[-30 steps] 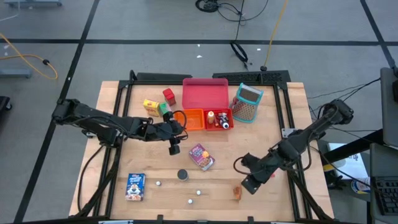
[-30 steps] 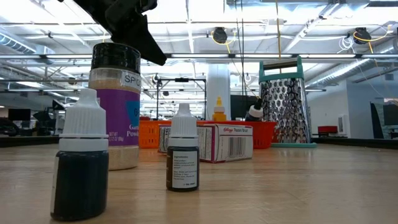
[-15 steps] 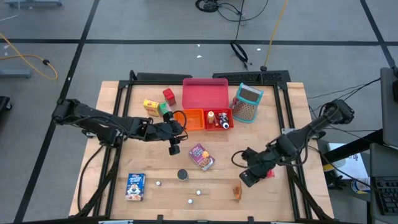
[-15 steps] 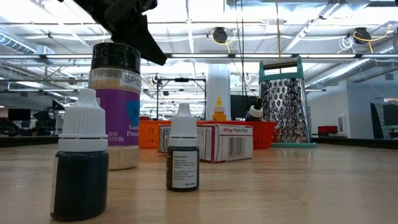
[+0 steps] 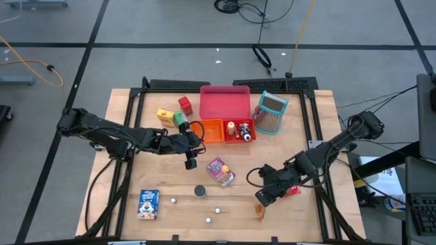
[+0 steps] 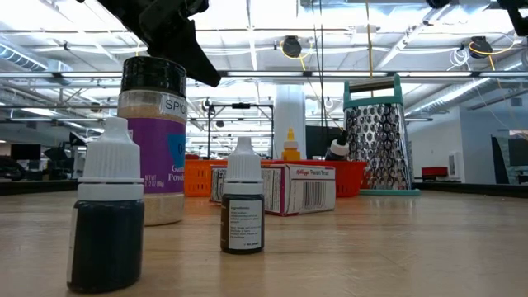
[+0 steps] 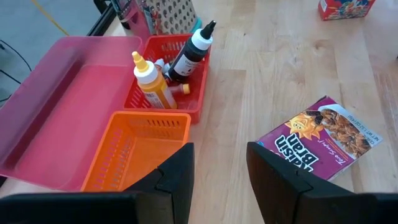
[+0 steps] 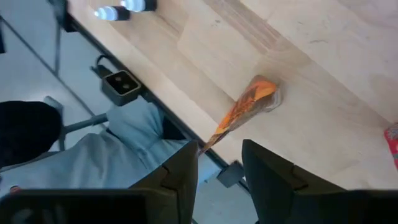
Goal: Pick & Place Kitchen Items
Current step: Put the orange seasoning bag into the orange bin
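My right gripper (image 5: 262,197) hangs open over the near right of the table, well above a small orange packet (image 5: 259,211) that lies flat by the near edge (image 8: 249,107). My left gripper (image 5: 191,162) hovers open at mid-table, near the orange bin (image 7: 134,149), with nothing between its fingers (image 7: 219,155). A purple Raisin Bran box (image 5: 221,171) lies flat beside it. A blue box (image 5: 148,203), a black-capped jar (image 5: 199,191) and small white-capped bottles (image 5: 217,210) stand near the front. Yellow, green and red boxes (image 5: 170,114) sit at the far left.
A pink tray (image 5: 225,102) lies at the far middle, with a red bin (image 5: 240,131) of bottles in front of it and a teal grater (image 5: 271,112) to its right. A red packet (image 5: 294,190) lies under the right arm. Grey-blue cloth (image 8: 124,146) shows beyond the near edge.
My right gripper has moved toward the table's left edge and a little down, closing in on the orange packet. The left arm and all the items have kept still.
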`<state>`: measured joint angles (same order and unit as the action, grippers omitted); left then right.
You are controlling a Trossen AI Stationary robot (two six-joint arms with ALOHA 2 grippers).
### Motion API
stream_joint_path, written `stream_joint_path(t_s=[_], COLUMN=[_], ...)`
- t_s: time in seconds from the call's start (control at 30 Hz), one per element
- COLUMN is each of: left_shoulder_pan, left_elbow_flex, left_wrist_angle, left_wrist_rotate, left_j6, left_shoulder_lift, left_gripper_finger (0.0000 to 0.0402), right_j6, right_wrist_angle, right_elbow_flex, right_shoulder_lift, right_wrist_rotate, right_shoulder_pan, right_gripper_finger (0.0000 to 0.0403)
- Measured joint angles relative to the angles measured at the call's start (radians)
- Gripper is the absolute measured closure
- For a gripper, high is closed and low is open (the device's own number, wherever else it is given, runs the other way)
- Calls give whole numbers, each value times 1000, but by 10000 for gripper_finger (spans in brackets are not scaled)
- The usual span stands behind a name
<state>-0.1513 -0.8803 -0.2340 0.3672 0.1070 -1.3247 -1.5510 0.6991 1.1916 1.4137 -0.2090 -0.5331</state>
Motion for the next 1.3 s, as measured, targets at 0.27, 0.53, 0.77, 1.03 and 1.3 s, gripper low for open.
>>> stream_joint_path(t_s=[0.27, 0.53, 0.77, 1.03, 1.3], left_shoulder_pan=[0, 0, 0, 0, 0], left_elbow_flex=[0, 0, 0, 0, 0], left_wrist_angle=[-2, -2, 0, 0, 0], left_wrist_rotate=[0, 0, 0, 0, 0], left_j6=[0, 0, -3, -8, -7], left_shoulder_lift=[0, 0, 0, 0, 0], left_gripper_finger=[252, 252, 252, 252, 252], right_j6=[-56, -99, -106, -63, -14], right_wrist_angle=[-147, -351, -336, -337, -328], right_elbow_flex=[-111, -223, -243, -243, -235], right_shoulder_lift=[13, 13, 13, 13, -22], right_wrist_rotate=[-51, -59, -137, -136, -130], right_shoulder_pan=[1, 8, 8, 8, 24], right_gripper_finger=[281, 282, 298, 395, 402])
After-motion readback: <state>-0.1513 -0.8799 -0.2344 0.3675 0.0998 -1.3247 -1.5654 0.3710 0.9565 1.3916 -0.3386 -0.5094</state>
